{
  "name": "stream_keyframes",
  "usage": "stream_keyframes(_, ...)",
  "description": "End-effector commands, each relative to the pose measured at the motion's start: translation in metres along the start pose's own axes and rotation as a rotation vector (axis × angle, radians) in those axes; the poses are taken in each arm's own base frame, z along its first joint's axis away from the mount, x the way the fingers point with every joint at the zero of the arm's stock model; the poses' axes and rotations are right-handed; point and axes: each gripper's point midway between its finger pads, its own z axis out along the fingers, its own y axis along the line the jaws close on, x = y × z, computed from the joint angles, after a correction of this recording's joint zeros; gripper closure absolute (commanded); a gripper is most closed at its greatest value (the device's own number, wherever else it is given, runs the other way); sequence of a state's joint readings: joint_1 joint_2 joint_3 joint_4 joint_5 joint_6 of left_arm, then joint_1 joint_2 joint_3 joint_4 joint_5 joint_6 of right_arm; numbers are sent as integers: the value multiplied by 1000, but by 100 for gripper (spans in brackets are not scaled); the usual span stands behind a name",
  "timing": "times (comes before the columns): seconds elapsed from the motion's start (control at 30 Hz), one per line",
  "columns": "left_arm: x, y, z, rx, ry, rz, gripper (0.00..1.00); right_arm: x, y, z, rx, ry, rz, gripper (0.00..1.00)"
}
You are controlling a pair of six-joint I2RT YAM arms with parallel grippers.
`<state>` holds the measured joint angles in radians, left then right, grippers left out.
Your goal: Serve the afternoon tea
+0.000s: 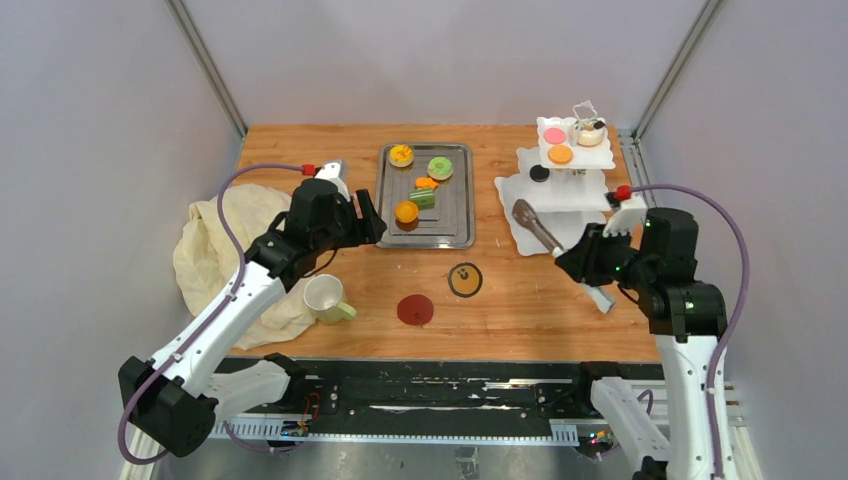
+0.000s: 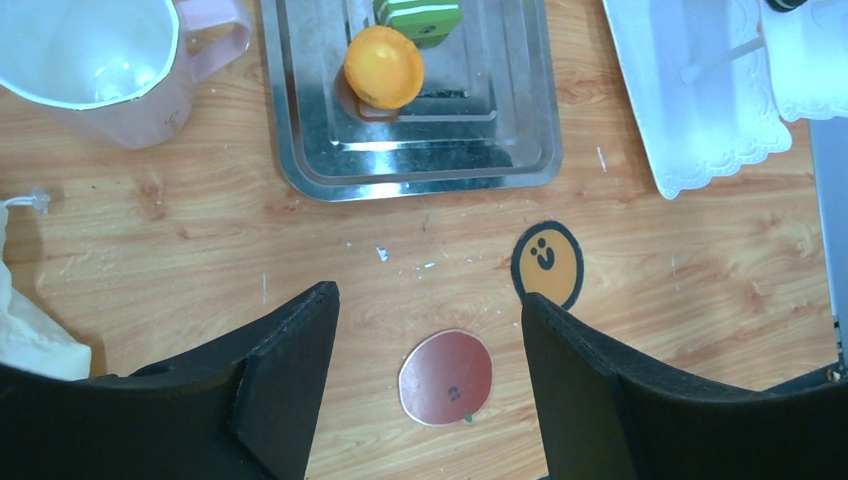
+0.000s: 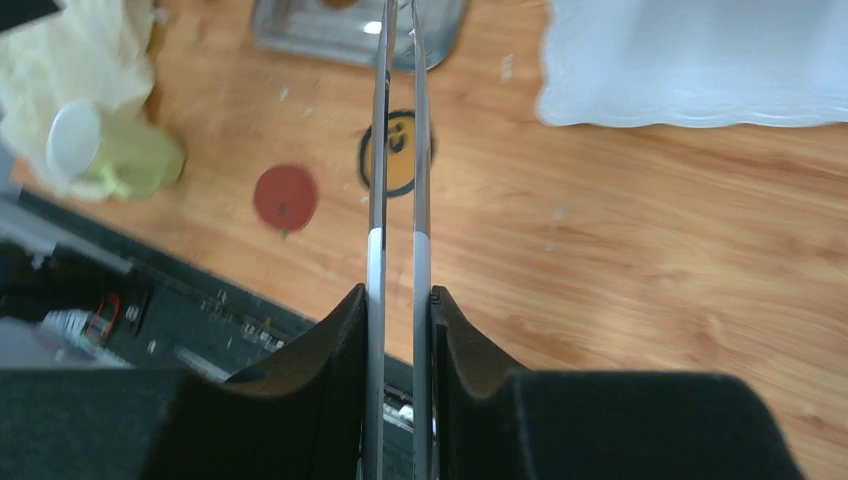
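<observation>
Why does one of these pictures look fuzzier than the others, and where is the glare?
Right wrist view: the round red coaster and pale mug are smeared soft, while the thin metal tongs look crisp. Left wrist view: sharp, with bright glare on the rectangular steel tray. Top view: even light, faint shadows.

A light wooden table point(image 1: 520, 310) with visible grain stands inside pale grey walls point(image 1: 100, 150), with a slanting metal post point(image 1: 205, 65) at each back corner. A rectangular steel tray point(image 1: 455, 215) with a stepped floor sits at the far centre, its long sides running from near to far. A few white flecks lie on the wood just off its near edge. A crumpled cream cloth point(image 1: 215, 250) is heaped at the table's left edge. On the right, metal tongs point(image 1: 535, 228) slant with their tips toward the far left, the two arms nearly together. A black rail point(image 1: 430, 385) runs along the near edge.
</observation>
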<state>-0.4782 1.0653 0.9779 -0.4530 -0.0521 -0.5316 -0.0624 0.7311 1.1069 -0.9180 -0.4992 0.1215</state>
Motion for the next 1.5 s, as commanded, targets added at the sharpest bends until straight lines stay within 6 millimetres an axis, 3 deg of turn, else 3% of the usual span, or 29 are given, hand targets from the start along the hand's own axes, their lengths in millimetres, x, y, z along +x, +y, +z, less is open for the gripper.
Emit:
stream_keyframes(0.0,-13,5,-3,-41,-29,-13,28,9,44,8,-146,88,-165,92)
stream_keyframes(0.17,-16,11,-9,-71,-43,-11,28,13,70,33,-133,166,-318,90)
stream_keyframes(0.47,-17,22,-22,-109,-84,-28,29,-16,99,97,-44,119,-367,87)
stream_keyframes(0.63,-20,22,-24,-107,-105,-25,29,-46,99,134,79,70,-363,83)
stream_keyframes(0.8,-19,23,-22,-113,-95,-14,29,-62,102,168,131,60,-395,81)
stream_keyframes(1.2,-13,19,-7,-82,-41,54,29,-70,100,246,210,125,-437,70)
stream_keyframes(1.47,-14,16,1,-65,-26,81,28,-87,76,294,257,143,-363,70)
